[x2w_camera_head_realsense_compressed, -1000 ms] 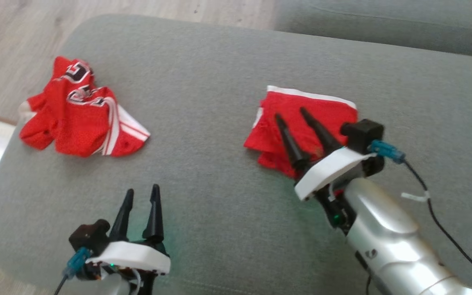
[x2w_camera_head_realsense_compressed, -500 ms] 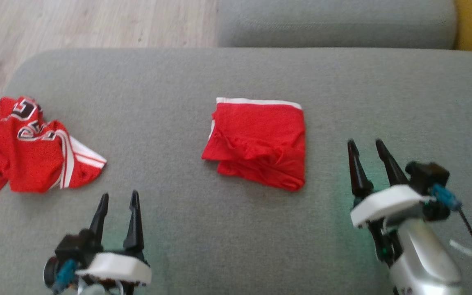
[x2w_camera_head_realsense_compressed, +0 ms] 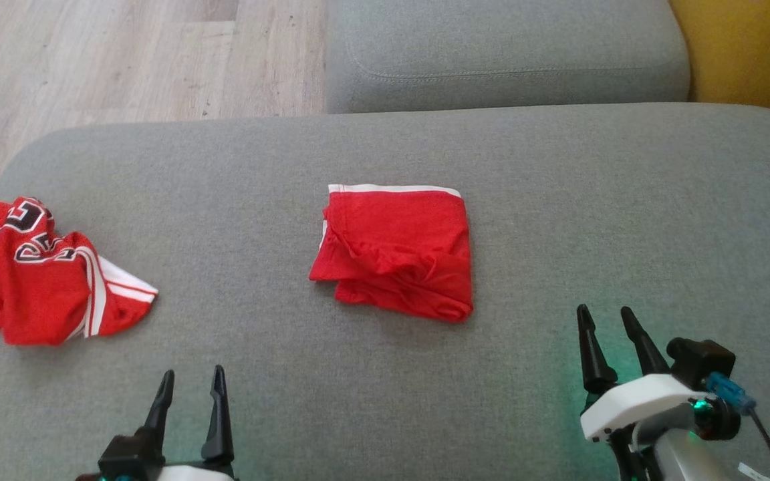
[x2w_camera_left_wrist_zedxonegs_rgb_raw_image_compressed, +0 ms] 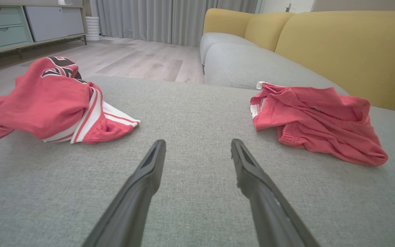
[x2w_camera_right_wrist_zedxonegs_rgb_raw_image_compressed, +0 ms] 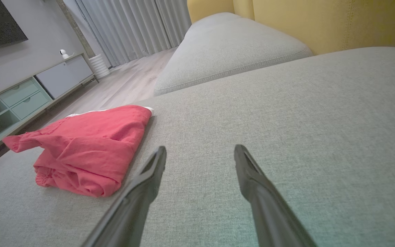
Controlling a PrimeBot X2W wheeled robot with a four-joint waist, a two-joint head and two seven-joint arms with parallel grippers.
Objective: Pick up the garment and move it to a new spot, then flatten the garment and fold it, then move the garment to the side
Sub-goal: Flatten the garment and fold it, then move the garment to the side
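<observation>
A folded red garment point(x2w_camera_head_realsense_compressed: 395, 250) with a white hem lies in the middle of the grey sofa seat point(x2w_camera_head_realsense_compressed: 559, 200); it also shows in the left wrist view point(x2w_camera_left_wrist_zedxonegs_rgb_raw_image_compressed: 317, 116) and the right wrist view point(x2w_camera_right_wrist_zedxonegs_rgb_raw_image_compressed: 87, 147). A second red garment point(x2w_camera_head_realsense_compressed: 37, 280), a crumpled jersey with white stripes and black lettering, lies at the seat's left end point(x2w_camera_left_wrist_zedxonegs_rgb_raw_image_compressed: 46, 99). My right gripper point(x2w_camera_head_realsense_compressed: 602, 310) hovers open, right of and nearer than the folded garment, holding nothing point(x2w_camera_right_wrist_zedxonegs_rgb_raw_image_compressed: 199, 148). My left gripper point(x2w_camera_head_realsense_compressed: 192, 374) is open and empty at the lower left, between the two garments point(x2w_camera_left_wrist_zedxonegs_rgb_raw_image_compressed: 197, 142).
A second grey cushion point(x2w_camera_head_realsense_compressed: 505, 53) lies beyond the seat, with a yellow backrest point(x2w_camera_head_realsense_compressed: 752, 47) at the far right. Wooden floor point(x2w_camera_head_realsense_compressed: 91, 60) runs past the seat's rounded left edge. A low cabinet with drawers point(x2w_camera_right_wrist_zedxonegs_rgb_raw_image_compressed: 29, 92) stands across the room.
My right gripper has drawn back from over the folded garment to the lower right, leaving it lying on the seat. The head camera has shifted; the left gripper stays open.
</observation>
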